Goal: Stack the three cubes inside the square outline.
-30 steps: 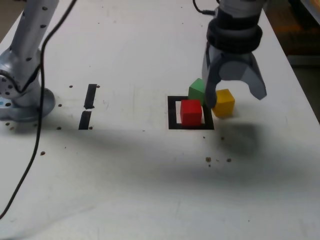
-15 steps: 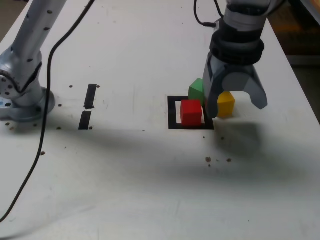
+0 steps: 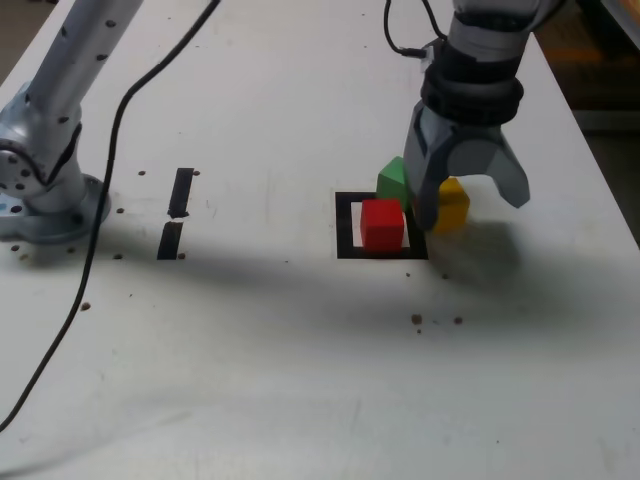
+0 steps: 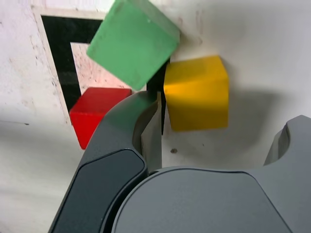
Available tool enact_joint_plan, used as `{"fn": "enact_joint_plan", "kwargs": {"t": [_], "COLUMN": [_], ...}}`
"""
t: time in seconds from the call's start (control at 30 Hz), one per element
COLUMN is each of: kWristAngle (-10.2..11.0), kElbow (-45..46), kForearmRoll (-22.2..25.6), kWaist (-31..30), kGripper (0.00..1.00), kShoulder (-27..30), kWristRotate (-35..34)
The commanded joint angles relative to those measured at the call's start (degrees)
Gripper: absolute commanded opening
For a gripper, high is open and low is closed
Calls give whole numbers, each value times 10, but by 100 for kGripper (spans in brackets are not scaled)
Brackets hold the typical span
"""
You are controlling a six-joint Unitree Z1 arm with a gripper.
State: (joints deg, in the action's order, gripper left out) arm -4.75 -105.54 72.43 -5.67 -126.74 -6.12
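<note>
Now the claw (image 3: 477,200) is spread, empty, a bit lower than a sec ago; yellow cube (image 3: 451,207) sits b/w its jaws, just outside the sq. outline (image 3: 345,226), red (image 3: 382,226) inside. Prob. lining up to grab yellow next.

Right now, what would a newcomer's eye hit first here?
Probably the red cube, bright inside the black square outline on the pale table. Next, the big grey claw, open and looming over that cluster, with the yellow cube between its spread fingers in the wrist view. The green cube sits turned at an angle by the outline.
</note>
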Motion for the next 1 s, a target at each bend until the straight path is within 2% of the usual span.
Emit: {"fn": "enact_joint_plan", "kwargs": {"t": [0.0, 0.23, 0.37, 0.57, 0.77, 0.97], "kWristAngle": [-4, -15, -19, -20, -17, -13], "kElbow": [1, -1, -3, 1, 2, 2], "kForearmRoll": [0, -3, -5, -10, -22, -26], "kWaist": [2, 6, 7, 7, 8, 8], "kGripper": [87, 84, 77, 58, 29, 18], "kShoulder": [-4, -17, -24, -29, -31, -30], "kWristRotate": [2, 6, 10, 10, 10, 10]}}
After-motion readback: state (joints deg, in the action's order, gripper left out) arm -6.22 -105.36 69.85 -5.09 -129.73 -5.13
